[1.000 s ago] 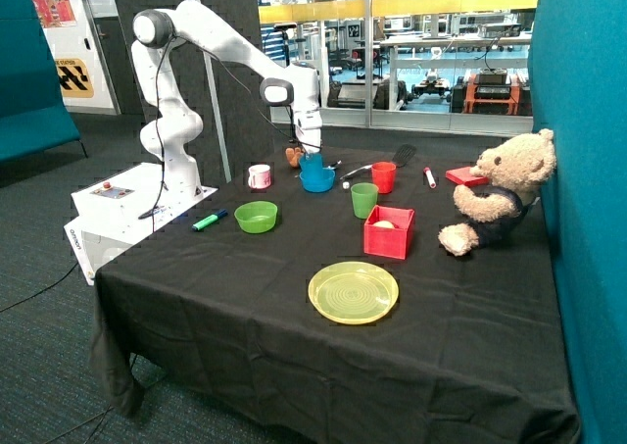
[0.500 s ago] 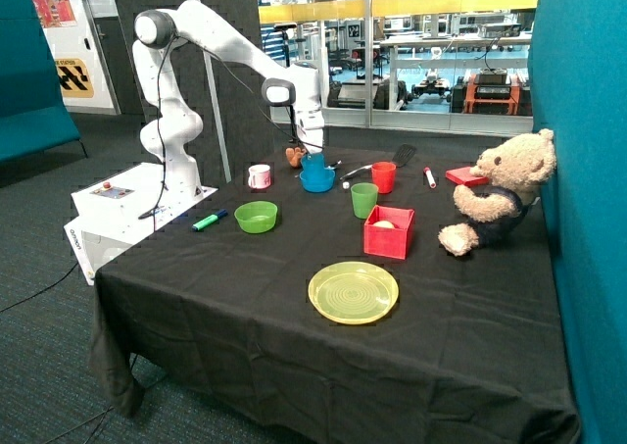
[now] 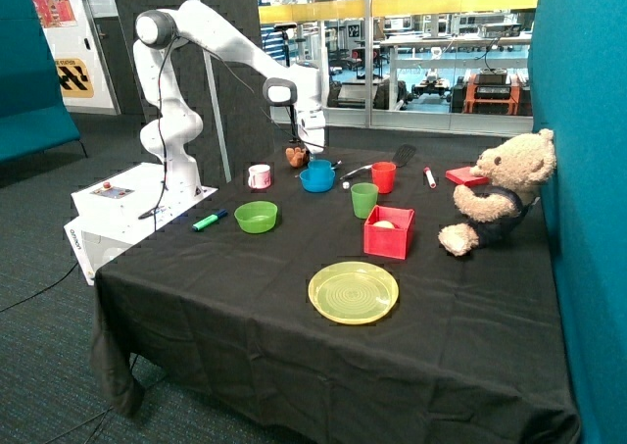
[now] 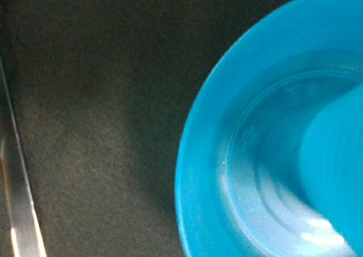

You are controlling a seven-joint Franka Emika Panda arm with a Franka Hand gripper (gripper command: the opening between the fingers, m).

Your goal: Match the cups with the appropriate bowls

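Observation:
The blue cup stands upright inside the blue bowl at the back of the table. My gripper hangs just above them, open and holding nothing. The wrist view looks down into the blue bowl with the blue cup inside it; no fingers show there. The green cup stands alone on the black cloth near the red box. The green bowl sits empty, nearer the robot's base, apart from the green cup.
A red cup stands behind the green cup. A pink-white mug, a brown object, a green marker, a red box, a yellow plate and a teddy bear are also on the table.
My gripper has opened and let go of the blue cup, which stays in the blue bowl. Nothing else has moved.

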